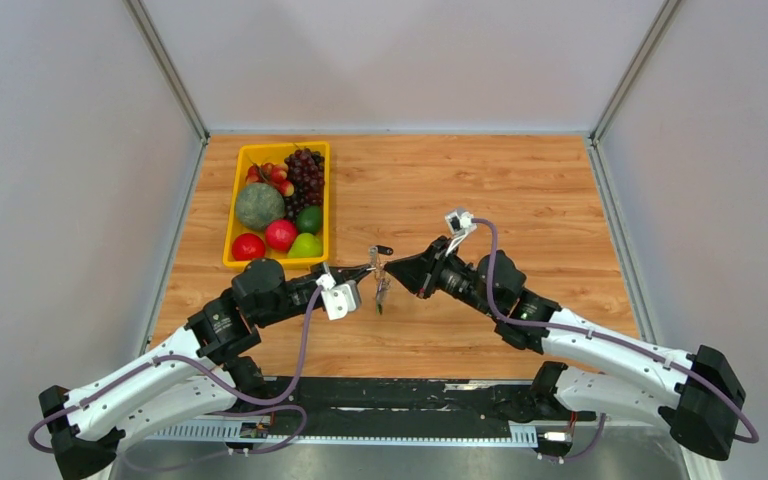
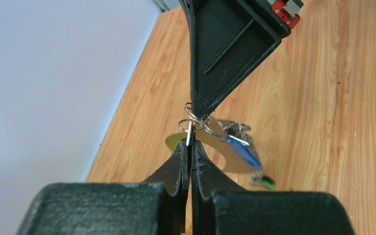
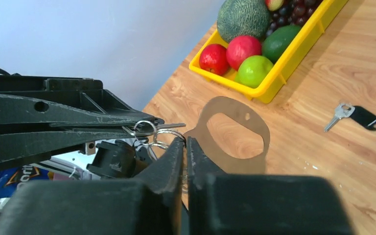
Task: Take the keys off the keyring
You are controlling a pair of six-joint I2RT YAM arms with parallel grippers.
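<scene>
Just right of the yellow fruit basket [image 1: 282, 147], above the wooden desk [image 1: 520, 200], the left gripper [image 2: 190, 145] and right gripper [image 3: 185, 143] meet tip to tip. Both are clenched on the keyring [image 2: 192, 122]. A blue-headed key [image 2: 242, 152] and a green-headed key [image 2: 268, 183] dangle from it. A black-headed key [image 3: 356, 116] lies loose on the desk nearby.

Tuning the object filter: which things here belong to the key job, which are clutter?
Job: keyring, pinched by the left gripper and right gripper; blue key and green key hanging from it; black key loose on the table.
Clutter: yellow basket, melon and other fruit in it.
</scene>
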